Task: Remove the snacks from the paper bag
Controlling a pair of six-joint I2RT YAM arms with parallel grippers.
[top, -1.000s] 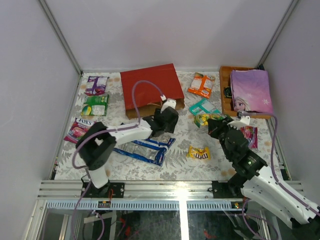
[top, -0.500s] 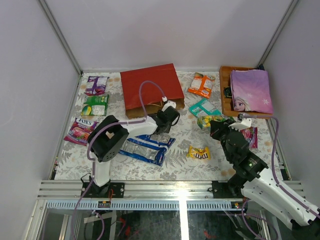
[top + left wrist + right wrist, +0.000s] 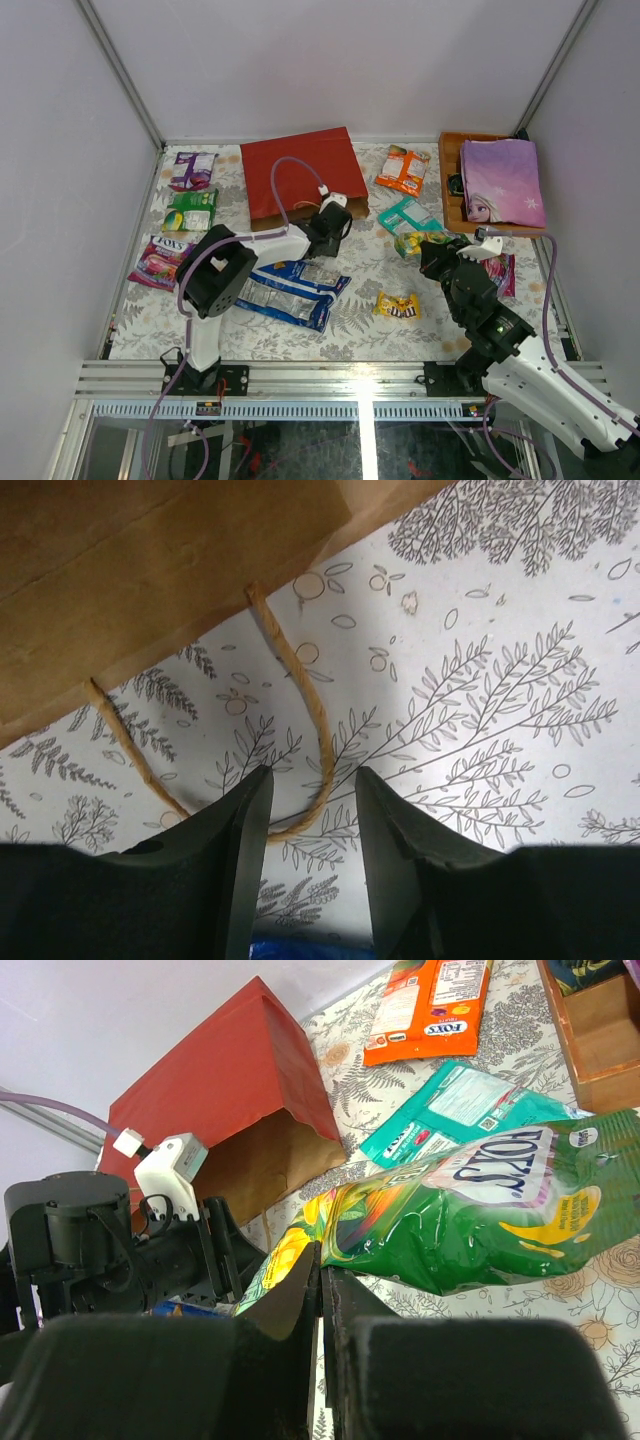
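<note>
One red paper bag (image 3: 300, 175) lies flat at the back of the table (image 3: 365, 265), mouth towards the arms. Nine packets around it: purple (image 3: 193, 170), green (image 3: 192, 211), pink (image 3: 158, 262), second pink (image 3: 503, 272), blue (image 3: 290, 290), yellow (image 3: 397, 306), orange (image 3: 430, 1005), teal (image 3: 455, 1105), yellow-green (image 3: 480, 1210). Left gripper (image 3: 312, 800) sits half open at the bag's mouth, holding nothing, one cord handle (image 3: 300, 680) looped between its fingers. Right gripper (image 3: 322, 1260) is pinched tight at the yellow-green edge; gripping it, I cannot tell. "FOX'S" reads on yellow-green and orange.

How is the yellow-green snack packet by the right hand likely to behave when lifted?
The yellow-green packet, pinched at one corner by the right hand, looks puffy and crinkled, so probably light and floppy. Its glossy film may slip.
</note>
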